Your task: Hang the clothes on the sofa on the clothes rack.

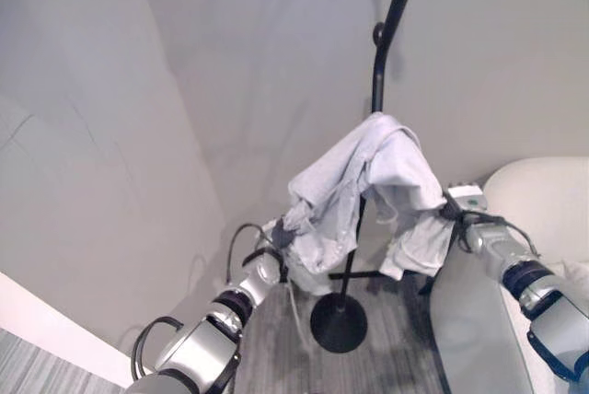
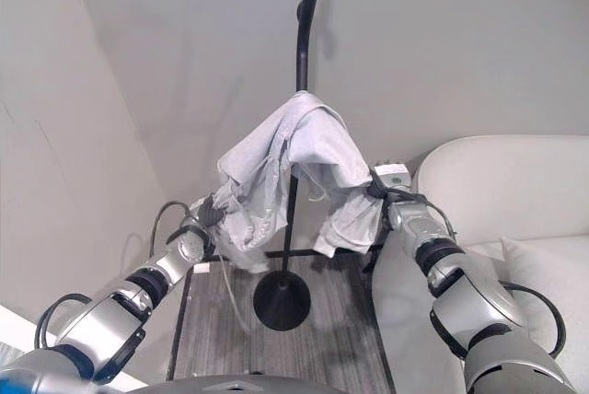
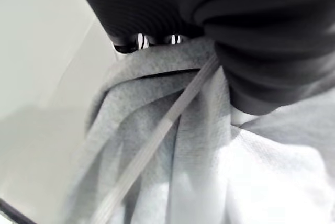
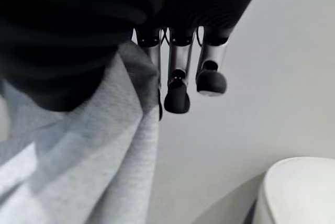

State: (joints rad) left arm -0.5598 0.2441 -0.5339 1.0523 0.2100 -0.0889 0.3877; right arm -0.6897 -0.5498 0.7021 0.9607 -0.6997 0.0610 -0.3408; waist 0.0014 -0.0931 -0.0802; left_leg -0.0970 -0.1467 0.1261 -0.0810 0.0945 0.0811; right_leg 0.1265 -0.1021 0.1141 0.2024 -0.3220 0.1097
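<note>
A light grey garment [image 1: 386,168] is draped over a branch of the black clothes rack [image 1: 378,72], falling down on both sides of the pole. My left hand [image 1: 279,234] is at the garment's lower left end; in the left wrist view the cloth [image 3: 209,171] bunches in folds into the hand [image 3: 235,14], with the fingers buried in it. My right hand [image 2: 385,197] is at the garment's lower right end. In the right wrist view the cloth [image 4: 78,171] hangs to the left of three free fingertips.
The rack's round black base [image 2: 281,302] stands on grey carpet between my arms, close to a pale wall corner. A white sofa [image 2: 515,182] with a cushion [image 2: 552,274] sits right beside my right arm.
</note>
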